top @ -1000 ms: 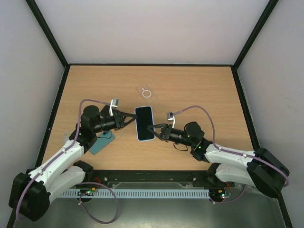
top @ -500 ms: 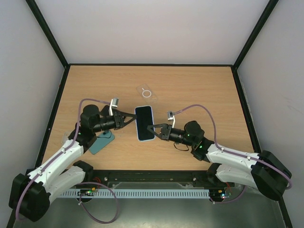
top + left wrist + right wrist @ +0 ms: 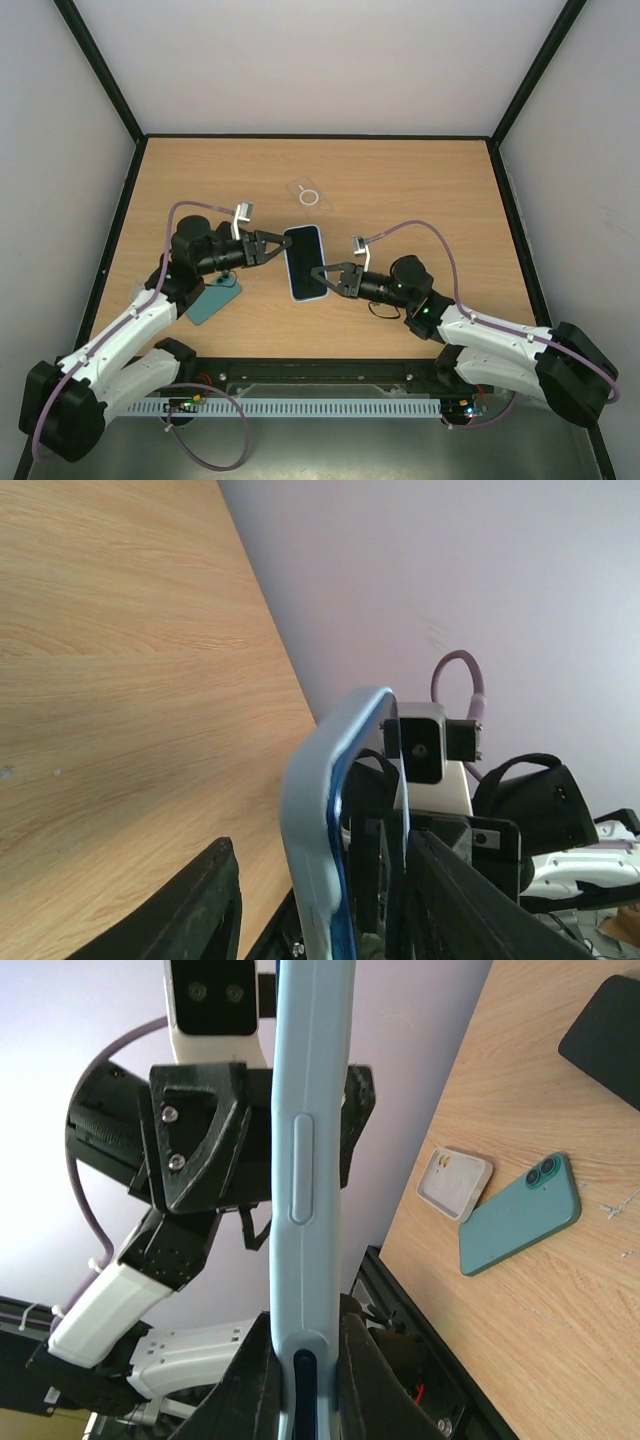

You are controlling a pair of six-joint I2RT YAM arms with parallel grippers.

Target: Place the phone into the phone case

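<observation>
A phone in a light blue case [image 3: 306, 262], dark screen up, is held between the two arms above the table. My right gripper [image 3: 327, 279] is shut on its lower right edge. In the right wrist view both fingers [image 3: 250, 1380] clamp the blue case edge [image 3: 305, 1160]. My left gripper [image 3: 273, 247] is open at the phone's upper left edge. In the left wrist view the case edge [image 3: 318, 810] stands between the spread jaws of the left gripper [image 3: 320, 842], with gaps on both sides. A clear case with a ring [image 3: 310, 195] lies further back.
A teal phone [image 3: 215, 298] lies on the table under the left arm, also in the right wrist view [image 3: 520, 1215], next to a small pale case [image 3: 455, 1183]. A dark flat object [image 3: 605, 1035] lies further off. Black frame strips edge the wooden table [image 3: 420, 190].
My left gripper has edged slightly up and right toward the phone's left edge. The right gripper and the phone have hardly moved.
</observation>
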